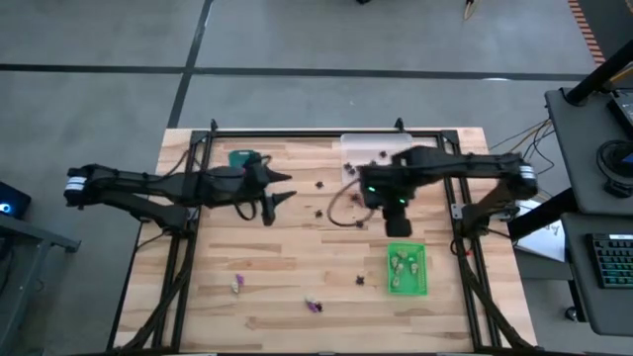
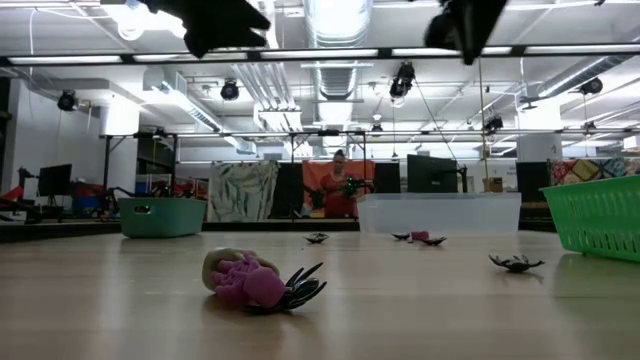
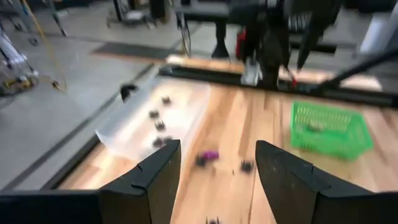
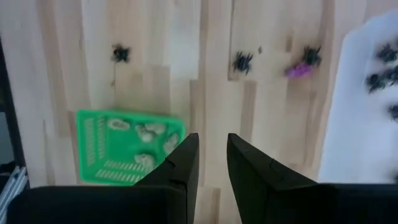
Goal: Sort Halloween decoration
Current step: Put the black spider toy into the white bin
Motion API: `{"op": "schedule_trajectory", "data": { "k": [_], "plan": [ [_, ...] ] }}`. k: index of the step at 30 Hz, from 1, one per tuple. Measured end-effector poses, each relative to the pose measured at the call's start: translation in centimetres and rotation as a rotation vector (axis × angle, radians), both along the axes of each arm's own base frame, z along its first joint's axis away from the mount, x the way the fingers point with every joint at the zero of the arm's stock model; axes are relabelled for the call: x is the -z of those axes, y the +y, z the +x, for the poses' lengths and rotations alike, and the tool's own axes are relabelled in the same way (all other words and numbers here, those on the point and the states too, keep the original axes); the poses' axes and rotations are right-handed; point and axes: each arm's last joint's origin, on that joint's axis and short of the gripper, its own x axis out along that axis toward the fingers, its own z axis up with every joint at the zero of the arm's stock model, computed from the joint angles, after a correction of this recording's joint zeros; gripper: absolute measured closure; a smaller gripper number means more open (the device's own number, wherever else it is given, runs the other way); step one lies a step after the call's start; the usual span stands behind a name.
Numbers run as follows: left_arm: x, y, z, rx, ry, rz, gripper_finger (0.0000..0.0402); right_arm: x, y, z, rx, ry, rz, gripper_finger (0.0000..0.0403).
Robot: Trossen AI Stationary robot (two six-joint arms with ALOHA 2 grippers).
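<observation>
Wooden surface (image 1: 297,257) carries scattered Halloween decoration (image 1: 314,306) pieces, purple, black and pale. At left, the left hand (image 1: 279,190) hovers with its fingers spread wide, empty, beside the teal tray (image 1: 241,157); loose trinkets lie well apart from it, nearer the front edge. Farther right, the right hand (image 1: 397,223) hangs above the green tray (image 1: 406,269) holding pale pieces, fingers nearly together, gripping nothing visible. Black pieces sit in the clear tray (image 1: 368,150) behind it.
</observation>
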Motion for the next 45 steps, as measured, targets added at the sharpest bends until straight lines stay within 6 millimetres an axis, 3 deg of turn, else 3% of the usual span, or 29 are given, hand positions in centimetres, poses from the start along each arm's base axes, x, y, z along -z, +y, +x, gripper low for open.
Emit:
{"op": "schedule_trajectory", "data": {
  "k": [11, 20, 32, 39, 45],
  "plan": [
    [3.9, -0.1, 3.0, 0.029, 0.183, 0.02, 0.021, 2.5, 1.0, -7.3, 0.138, -0.015, -0.022, 0.033],
    [7.0, -0.2, 5.2, 0.01, 0.289, 0.01, 0.021, 5.5, 1.1, -10.8, 0.277, 0.01, -0.013, 0.033],
    [9.9, 0.8, 11.0, 0.067, 0.558, 0.16, 0.021, 7.2, 1.5, -11.5, 0.289, -0.073, 0.014, 0.033],
    [13.1, 4.3, 12.1, 0.035, 0.67, 0.179, 0.021, 7.5, 2.1, -11.2, 0.263, -0.099, 0.023, 0.033],
    [14.6, 7.9, 12.4, 0.034, 0.636, 0.096, 0.021, 7.4, 2.3, -10.8, 0.254, -0.143, 0.033, 0.033]
  ]
}}
